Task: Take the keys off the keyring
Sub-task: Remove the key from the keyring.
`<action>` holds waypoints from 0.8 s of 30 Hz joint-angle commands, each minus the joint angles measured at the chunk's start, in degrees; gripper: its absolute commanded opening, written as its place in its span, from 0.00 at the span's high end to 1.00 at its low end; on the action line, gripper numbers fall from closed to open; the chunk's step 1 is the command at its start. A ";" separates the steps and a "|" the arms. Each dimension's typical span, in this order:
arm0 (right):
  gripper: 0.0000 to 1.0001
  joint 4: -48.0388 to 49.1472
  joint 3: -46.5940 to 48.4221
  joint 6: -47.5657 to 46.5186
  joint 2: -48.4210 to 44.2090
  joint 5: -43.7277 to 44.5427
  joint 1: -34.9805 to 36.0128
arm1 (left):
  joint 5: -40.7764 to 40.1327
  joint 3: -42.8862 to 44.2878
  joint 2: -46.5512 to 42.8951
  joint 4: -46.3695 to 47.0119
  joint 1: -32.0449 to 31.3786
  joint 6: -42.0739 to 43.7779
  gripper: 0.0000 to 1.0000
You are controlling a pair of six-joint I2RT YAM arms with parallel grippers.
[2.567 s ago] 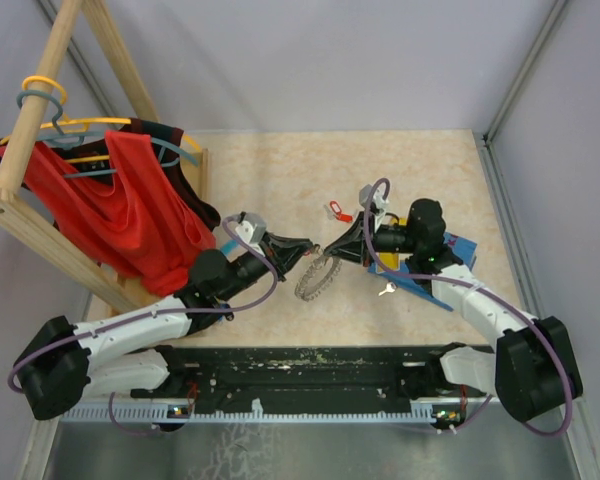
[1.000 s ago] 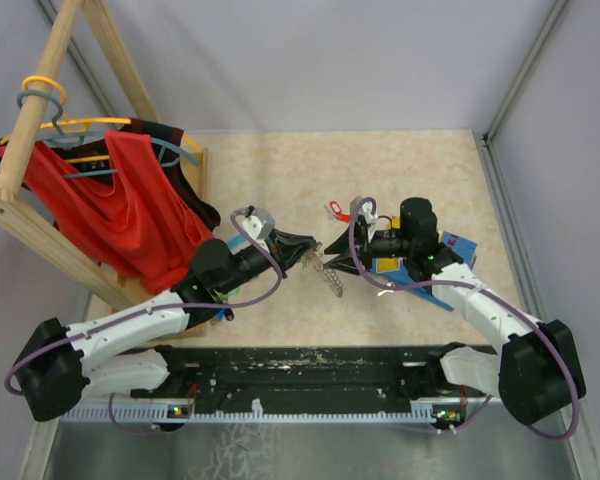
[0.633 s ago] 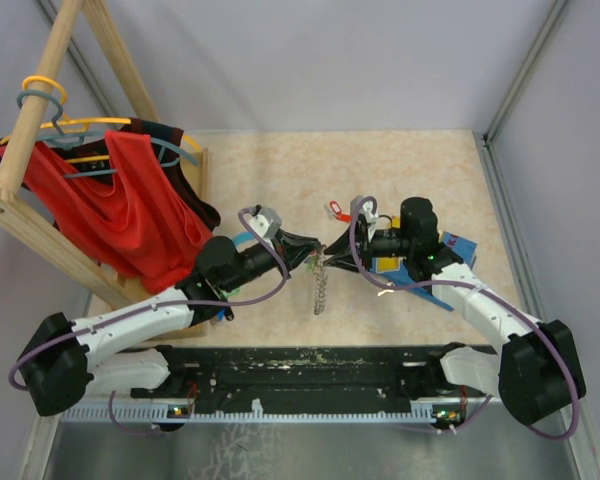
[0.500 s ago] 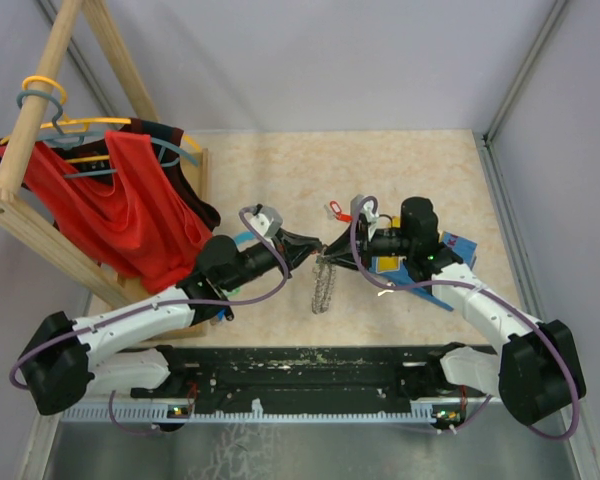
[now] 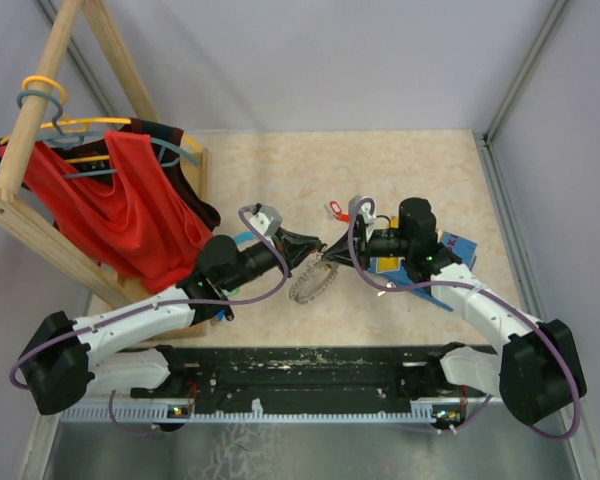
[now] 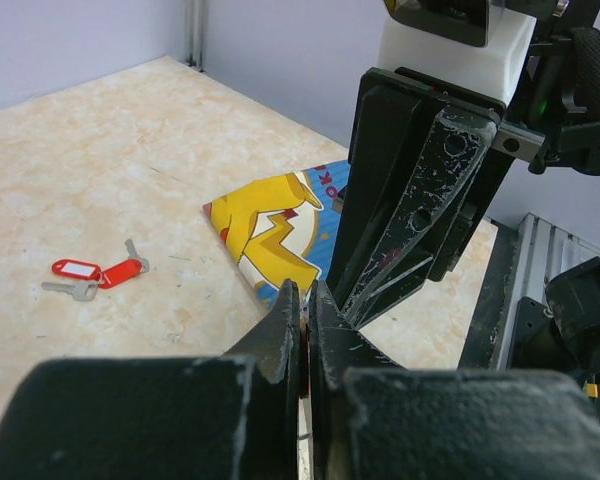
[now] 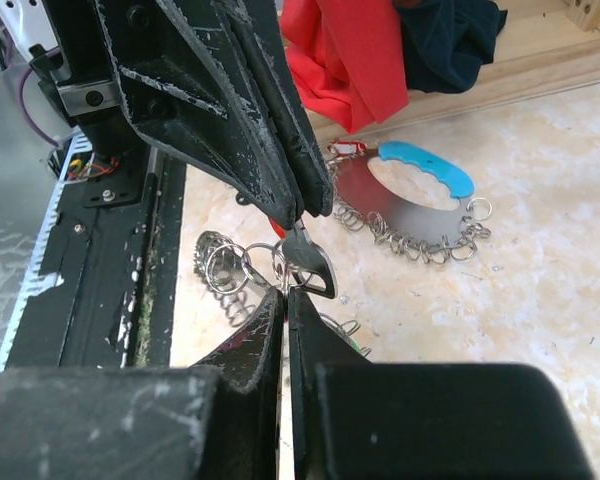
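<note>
The keyring (image 5: 310,283), a chain-like bunch of silver loops, hangs between my two grippers just above the table; its loops show in the right wrist view (image 7: 222,268). My left gripper (image 5: 318,246) (image 6: 305,298) is shut on a small silver key (image 7: 317,264) with a bit of red tag beside it. My right gripper (image 5: 329,248) (image 7: 284,292) is shut on a silver loop next to that key, tip to tip with the left gripper's fingers (image 7: 280,180). A loose pair of red-tagged keys (image 5: 337,210) (image 6: 92,273) lies on the table behind.
A blue and yellow picture book (image 5: 435,262) (image 6: 275,225) lies under the right arm, with a small silver key (image 5: 384,291) beside it. A second grey ring with a blue grip and loops (image 7: 412,205) lies by the wooden rack (image 5: 40,150), which holds red clothing (image 5: 130,210).
The left gripper has closed in on the right gripper's tip. The keyring hung straight down half a second ago and has now swung up and left, bunched under the grippers.
</note>
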 commanded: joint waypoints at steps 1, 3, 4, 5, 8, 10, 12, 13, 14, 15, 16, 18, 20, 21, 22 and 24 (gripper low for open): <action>1.00 1.39 3.27 0.60 -1.31 -0.33 0.34 | -0.98 0.52 -1.87 2.95 -0.40 -0.71 1.00; 1.00 3.37 3.30 3.42 -1.17 -1.66 0.12 | -2.07 -0.80 -3.08 3.43 -0.41 -0.23 1.00; 1.00 5.21 3.00 5.50 -1.21 -2.40 -0.05 | -2.41 -1.82 -3.83 4.11 -0.43 -0.01 1.00; 1.00 7.50 2.54 7.98 -1.14 -2.99 -0.37 | -2.46 -3.02 -4.63 5.07 -0.38 0.11 1.00; 1.00 14.25 1.19 14.91 -0.97 -4.76 -1.33 | -2.39 -8.08 -7.18 9.63 -0.44 0.70 1.00; 1.00 17.14 0.61 18.50 -0.79 -5.64 -1.76 | -2.12 -10.16 -8.42 11.89 -0.46 1.38 1.00; 1.00 19.12 0.28 20.46 -0.71 -6.17 -1.88 | -1.62 -11.35 -8.91 13.20 -0.38 1.88 1.00; 1.00 19.89 0.14 21.16 -0.69 -6.33 -1.88 | -1.45 -11.51 -8.89 13.52 -0.44 1.79 1.00; 1.00 20.61 -0.03 21.84 -0.60 -6.54 -1.88 | -1.42 -11.49 -8.85 13.57 -0.44 1.63 1.00; 1.00 21.40 -0.23 22.49 -0.45 -6.68 -1.88 | -1.48 -11.47 -8.72 13.64 -0.42 1.30 1.00; 1.00 21.98 -0.38 22.93 -0.44 -6.85 -1.88 | -1.66 -11.37 -8.56 13.85 -0.44 0.63 1.00; 1.00 22.74 -0.57 23.60 -0.19 -7.00 -1.88 | -1.71 -11.55 -8.00 14.75 -0.46 -0.34 1.00; 1.00 23.77 -0.75 24.46 0.15 -7.20 -1.88 | -1.76 -11.90 -7.28 16.13 -0.45 -0.80 1.00; 1.00 24.24 -0.83 24.98 0.41 -7.35 -1.88 | -1.91 -12.15 -7.06 16.78 -0.44 -0.75 1.00; 1.00 24.66 -0.88 25.39 0.48 -7.47 -1.88 | -1.98 -12.53 -6.89 17.57 -0.45 -0.59 1.00; 1.00 25.07 -0.97 25.86 0.59 -7.59 -1.88 | -1.97 -13.27 -6.61 18.81 -0.38 -0.08 1.00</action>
